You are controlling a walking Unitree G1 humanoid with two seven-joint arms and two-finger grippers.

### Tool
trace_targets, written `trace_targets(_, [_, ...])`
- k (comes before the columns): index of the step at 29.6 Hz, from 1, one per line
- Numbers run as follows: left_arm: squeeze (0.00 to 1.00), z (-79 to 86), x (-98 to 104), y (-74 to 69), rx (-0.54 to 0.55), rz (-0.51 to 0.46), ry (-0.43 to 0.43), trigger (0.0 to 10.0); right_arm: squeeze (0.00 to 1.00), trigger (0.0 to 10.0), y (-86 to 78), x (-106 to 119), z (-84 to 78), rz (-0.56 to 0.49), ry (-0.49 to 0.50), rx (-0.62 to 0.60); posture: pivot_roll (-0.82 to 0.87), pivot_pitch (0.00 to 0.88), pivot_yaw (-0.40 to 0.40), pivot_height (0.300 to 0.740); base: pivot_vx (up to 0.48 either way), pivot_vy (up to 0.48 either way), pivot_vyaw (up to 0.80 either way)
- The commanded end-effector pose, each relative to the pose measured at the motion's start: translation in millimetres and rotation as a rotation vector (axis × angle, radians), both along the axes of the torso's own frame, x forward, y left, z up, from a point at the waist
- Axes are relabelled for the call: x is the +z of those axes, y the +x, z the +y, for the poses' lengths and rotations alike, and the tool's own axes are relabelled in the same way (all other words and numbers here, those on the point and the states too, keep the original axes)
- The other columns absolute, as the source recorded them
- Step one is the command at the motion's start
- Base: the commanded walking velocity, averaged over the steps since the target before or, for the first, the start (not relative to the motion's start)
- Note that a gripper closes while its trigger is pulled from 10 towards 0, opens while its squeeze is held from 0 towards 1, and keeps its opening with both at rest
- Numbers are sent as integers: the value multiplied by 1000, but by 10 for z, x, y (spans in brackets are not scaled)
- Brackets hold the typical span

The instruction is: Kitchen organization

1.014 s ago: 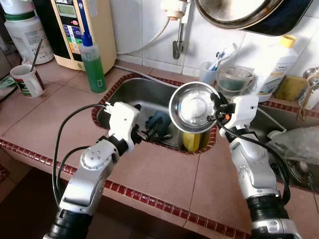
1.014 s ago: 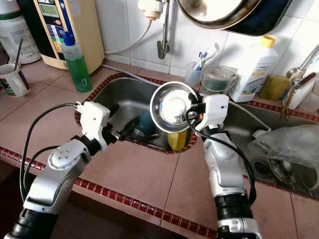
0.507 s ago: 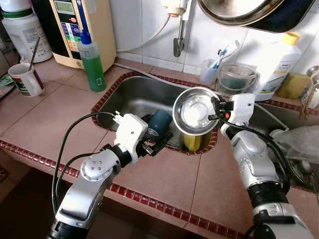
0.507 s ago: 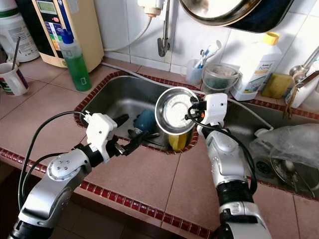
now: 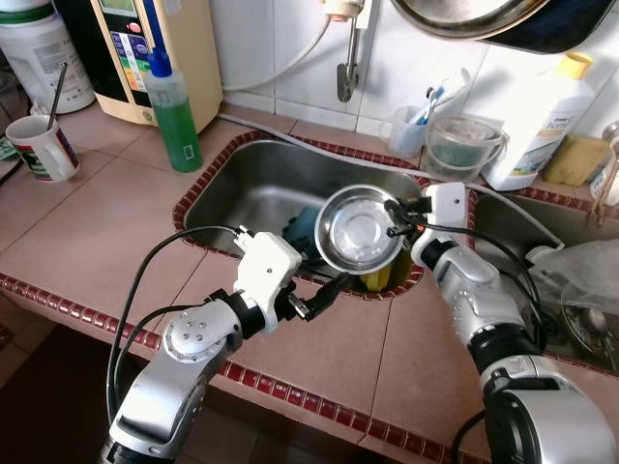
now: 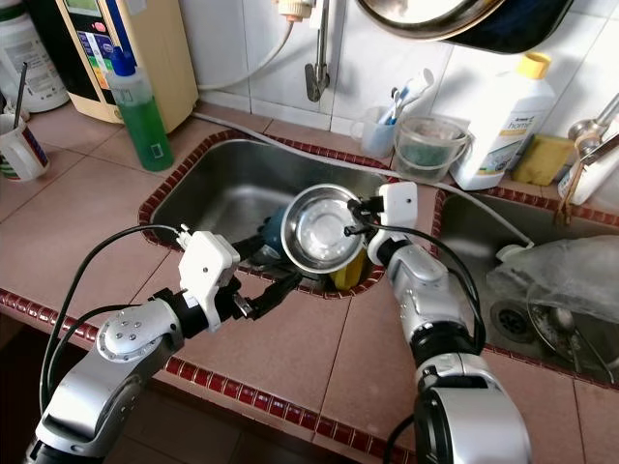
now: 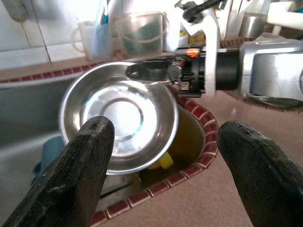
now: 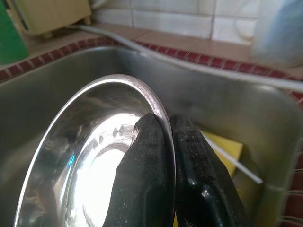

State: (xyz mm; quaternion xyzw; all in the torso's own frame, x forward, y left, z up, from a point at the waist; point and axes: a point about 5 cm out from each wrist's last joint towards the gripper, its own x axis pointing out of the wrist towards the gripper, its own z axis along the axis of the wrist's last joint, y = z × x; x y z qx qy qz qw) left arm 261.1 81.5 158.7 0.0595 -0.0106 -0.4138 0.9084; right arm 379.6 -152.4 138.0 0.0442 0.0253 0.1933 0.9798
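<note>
Right wrist view: right gripper (image 8: 163,137) pinched on the rim of the steel bowl (image 8: 94,156), one black finger inside the wall, the other outside, rim sandwiched between. An edge grip like this suits a thin shallow dish with no handle.

Left eye view: same bowl (image 5: 356,228) held tilted, open face turned up and toward the robot, over the near right corner of the sink (image 5: 251,184). Below the bowl, in the basin, a yellow item (image 5: 379,277) and a dark teal item (image 5: 306,224); what they are cannot be told. Bowl hangs off the fingertips, away from the wrist, so the arm stays over the counter (image 5: 319,348) while the dish is over the basin; likely so drips fall into the sink, as a judgement.

Left gripper (image 5: 327,293) just short of the bowl's near lower edge, fingers spread. Left wrist view confirms: two fingers (image 7: 87,161) wide apart, bowl framed between them beyond the tips, not touching. Placement reads as a handover or a two-handed steadying about to begin; which one cannot be told.

Beyond both hands, against the tiled wall: green soap bottle (image 5: 174,106), clear tub (image 5: 464,147), white bottle (image 5: 542,121). Well off to the left arm's side, a mug (image 5: 39,148)
</note>
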Motion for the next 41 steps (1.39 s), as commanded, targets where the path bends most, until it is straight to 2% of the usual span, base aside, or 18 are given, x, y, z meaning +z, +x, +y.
trace_targets(1, [0,-40,19,-57,-32,-5,0,10000,0,10000,34,61,11,-12,16,12,-24,105,-32,740,0,0,0])
trace_targets(2, [0,-40,19,-57,-32,-5,0,10000,0,10000,34,61,11,-12,16,12,-24,105,-32,740,0,0,0])
trace_targets(3, [0,-39,16,-61,-32,-3,1,10000,439,10000,39,60,13,-11,15,17,-20,104,-35,740,0,0,0])
trace_targets(4, [0,-37,16,-64,-32,-1,2,10000,439,10000,43,59,13,-10,15,19,-20,104,-35,740,0,0,0])
trace_targets(5, [0,-35,15,-65,-30,1,3,10000,1000,10000,45,53,15,-3,32,27,-19,103,-36,740,0,0,0])
trace_targets(27, [0,-25,30,-33,-31,-16,16,10000,1000,10000,59,115,-9,-49,66,26,-22,80,-32,740,0,0,0])
trace_targets(33, [0,25,42,14,13,-31,11,10000,1000,10000,67,223,-33,-122,95,-1,-24,81,-30,740,0,0,0])
trace_targets(41, [0,64,52,78,75,-73,22,10000,1000,10000,44,226,-60,-151,103,-40,-26,81,-31,740,0,0,0])
